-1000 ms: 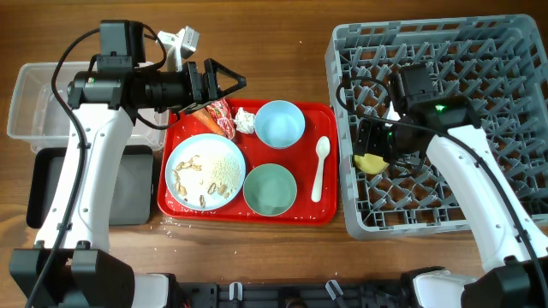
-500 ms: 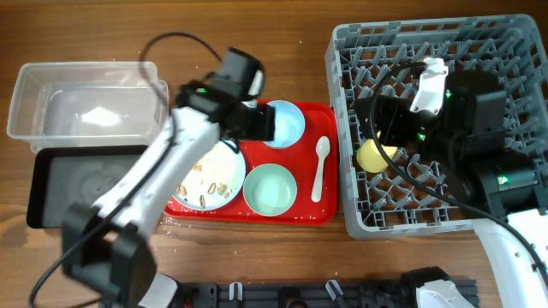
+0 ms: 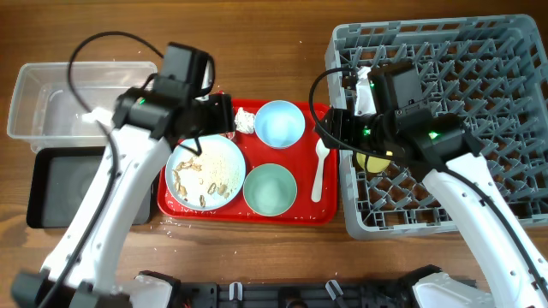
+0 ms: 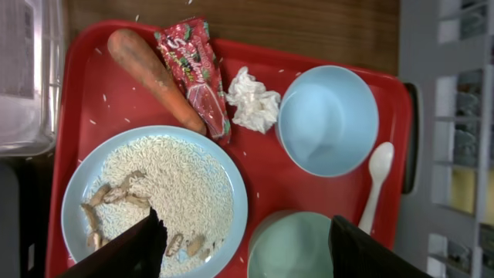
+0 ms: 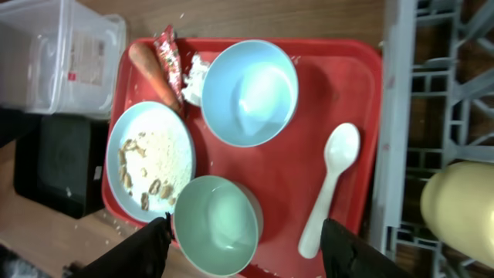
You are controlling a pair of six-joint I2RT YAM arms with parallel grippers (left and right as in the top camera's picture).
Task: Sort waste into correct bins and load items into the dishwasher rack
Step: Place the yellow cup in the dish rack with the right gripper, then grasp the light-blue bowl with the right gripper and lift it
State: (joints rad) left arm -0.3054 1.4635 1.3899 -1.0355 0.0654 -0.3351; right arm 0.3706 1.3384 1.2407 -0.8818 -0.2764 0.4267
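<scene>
Both arms hang over the red tray (image 3: 248, 216) in the middle of the wooden surface (image 3: 274, 51). The left gripper (image 4: 245, 224) is spread wide with nothing between its fingers, above the pale blue plate (image 4: 73, 201) and its whitish rice scraps (image 4: 174, 181). The right gripper (image 5: 247, 224) is likewise spread and empty, over the tray's right part near the white spoon (image 5: 328, 189). At the tray's far left corner the orange carrot piece (image 4: 154, 77) lies touching the red snack wrapper (image 4: 197, 77), with the crumpled tissue (image 4: 253, 100) just beside it and next to the pale blue bowl (image 4: 328, 120). The pale green bowl (image 5: 216, 224) sits nearer the front, beside the plate. The yellow-green cup (image 5: 459, 208) lies in the grey dishwasher rack (image 3: 479, 111) (near its left wall, on its side as far as can be seen). The clear tub (image 3: 51, 103) and black tray (image 3: 60, 192) stand left of the red tray.
</scene>
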